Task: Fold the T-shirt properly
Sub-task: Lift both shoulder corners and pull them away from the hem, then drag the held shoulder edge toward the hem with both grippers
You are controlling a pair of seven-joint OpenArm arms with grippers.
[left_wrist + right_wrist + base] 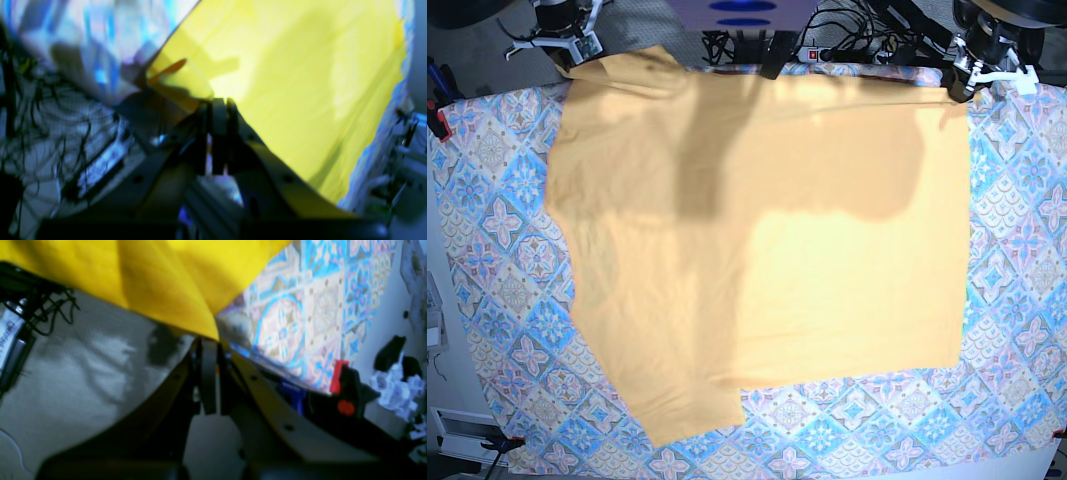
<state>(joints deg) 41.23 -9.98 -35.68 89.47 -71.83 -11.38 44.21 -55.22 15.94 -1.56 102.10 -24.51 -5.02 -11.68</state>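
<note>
Left hand point(218, 101) and right hand point(208, 341) each pinch a far corner of the shirt point(757, 240), spread over the patterned cloth point(1017, 250).

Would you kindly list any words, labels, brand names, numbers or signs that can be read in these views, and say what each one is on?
None can be read.
White label at the left edge of the right wrist view: dark print, too blurred to read.
T-shirt: plain, no print.
Patterned cloth: tile motifs only, no lettering.
</note>
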